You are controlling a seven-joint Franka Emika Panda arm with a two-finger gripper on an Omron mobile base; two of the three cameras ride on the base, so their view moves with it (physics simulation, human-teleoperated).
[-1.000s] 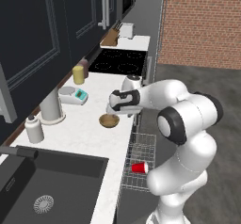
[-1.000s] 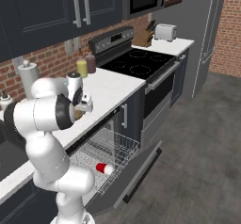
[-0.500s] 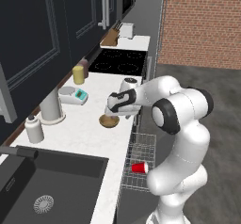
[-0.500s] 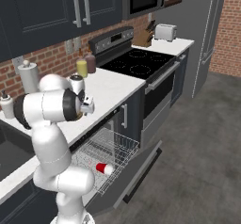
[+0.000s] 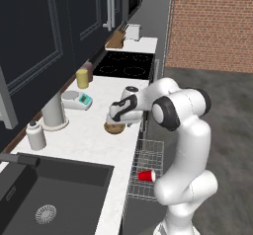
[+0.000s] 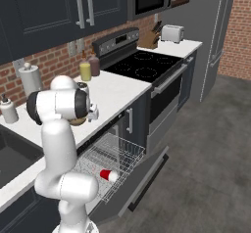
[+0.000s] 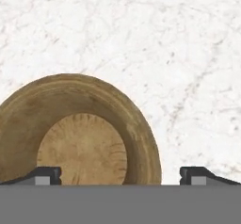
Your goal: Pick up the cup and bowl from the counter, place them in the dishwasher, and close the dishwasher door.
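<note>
The end effector (image 7: 120,173) hangs just above the bench (image 5: 94,135) with its two dark fingertips (image 7: 46,175) spread wide apart and gripping nothing. In the hand view the tan wooden bowl (image 7: 77,133) sits upright on the white stone surface directly below, offset toward one fingertip so that one tip lies over the bowl's inside and the other over bare bench (image 7: 188,77) beyond the rim. From the left base view the bowl (image 5: 114,128) rests near the bench's front edge, partly covered by the robot's hand (image 5: 123,111), and from the right base view it shows as a brown sliver (image 6: 78,121) behind the arm's forearm. The red cup (image 5: 146,176) lies on its side in the pulled-out grey wire rack (image 5: 148,155) of the dishwasher (image 6: 128,166), its white inside turned outward in the right base view (image 6: 106,175). The dishwasher door (image 6: 147,180) is folded down and open beneath the rack. Farther along the bench stand a yellow jar (image 5: 82,78), a small white and teal kitchen scale (image 5: 78,99), a paper-towel roll (image 5: 53,111) and a small white bottle (image 5: 35,136), all well apart from the bowl. The black sink (image 5: 49,199) lies at the near end and the black cooktop (image 5: 126,65) at the far end.
</note>
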